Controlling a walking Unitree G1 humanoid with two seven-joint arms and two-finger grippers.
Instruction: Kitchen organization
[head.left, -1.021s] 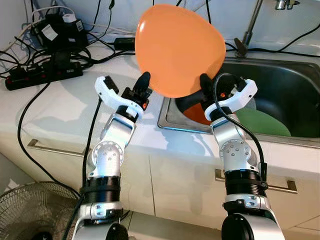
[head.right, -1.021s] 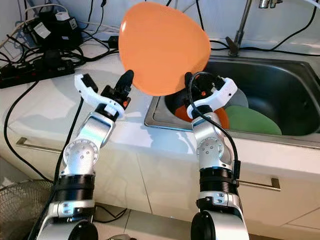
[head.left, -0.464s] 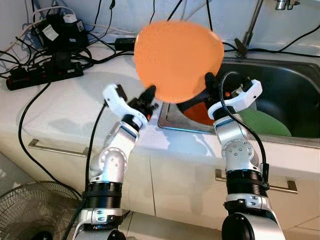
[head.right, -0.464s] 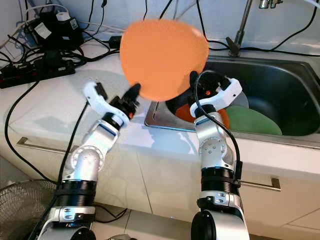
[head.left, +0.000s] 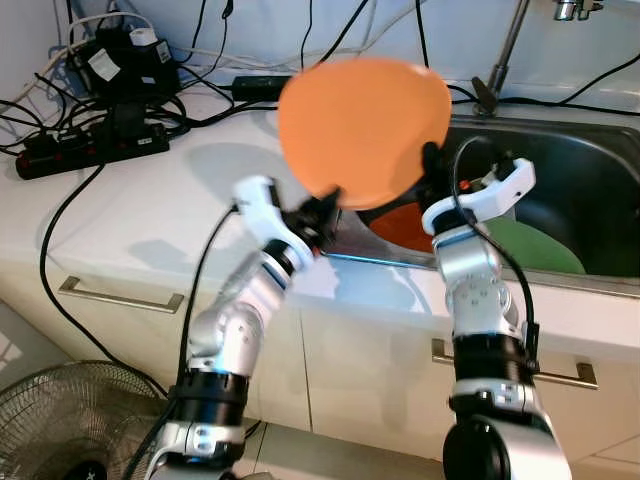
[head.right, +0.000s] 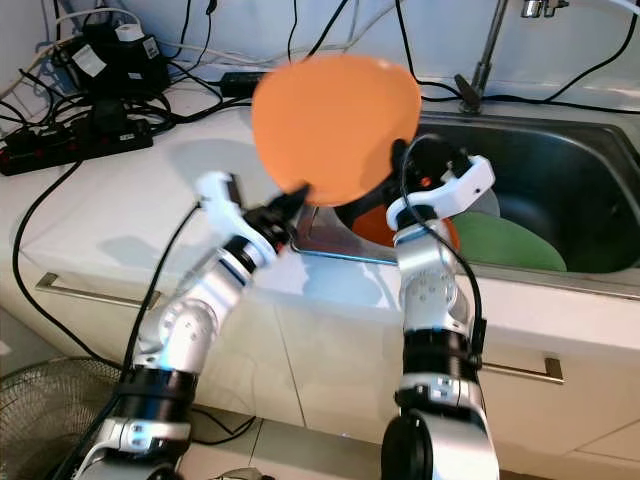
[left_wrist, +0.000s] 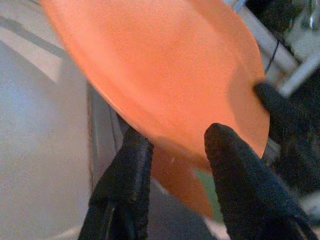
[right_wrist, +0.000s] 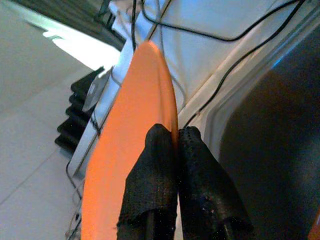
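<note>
An orange plate (head.left: 362, 128) is held upright over the counter edge beside the sink (head.left: 560, 160). My right gripper (head.left: 430, 168) is shut on the plate's right rim; the right wrist view shows its fingertips (right_wrist: 172, 150) pinching the plate (right_wrist: 135, 145) edge-on. My left gripper (head.left: 326, 208) is open, its fingers just short of the plate's lower left rim. In the left wrist view the two fingers (left_wrist: 131, 165) stand apart with the plate (left_wrist: 165, 75) just beyond them. Another orange plate (head.left: 400, 224) and a green plate (head.left: 530, 246) lie in the sink.
Black power strips (head.left: 90, 150) and tangled cables (head.left: 130, 70) crowd the back left of the white counter (head.left: 130, 220). A tap (head.left: 505, 50) rises behind the sink. Drawer handles (head.left: 120, 296) run below the counter. A fan (head.left: 70, 420) stands on the floor at the lower left.
The left arm has swung right and lower, bringing its open fingers close to the plate's lower left rim. The plate has shifted right with the right gripper.
</note>
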